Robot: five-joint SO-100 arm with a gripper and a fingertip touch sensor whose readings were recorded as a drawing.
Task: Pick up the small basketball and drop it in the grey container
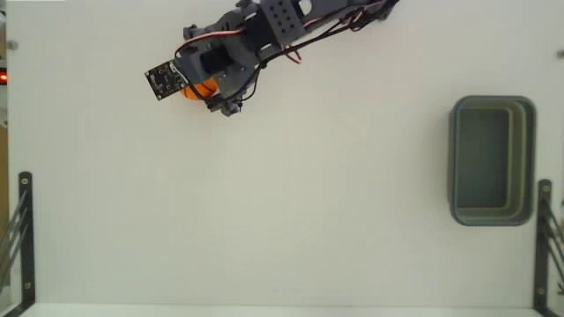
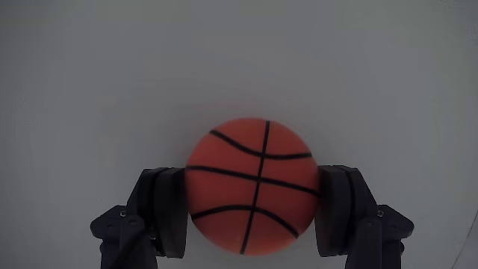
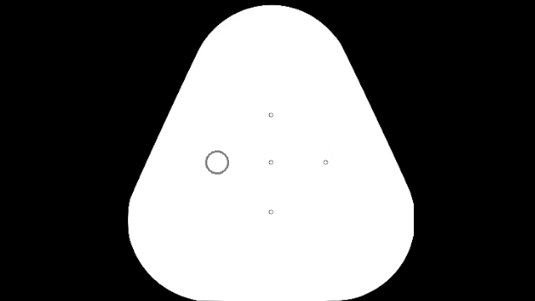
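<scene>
Wrist view: the small basketball (orange, thin black seam lines) is pinched between the two dark fingers of the gripper. From the fixed view, it is seen under the arm at upper left, well apart from the grey container at right.
</scene>
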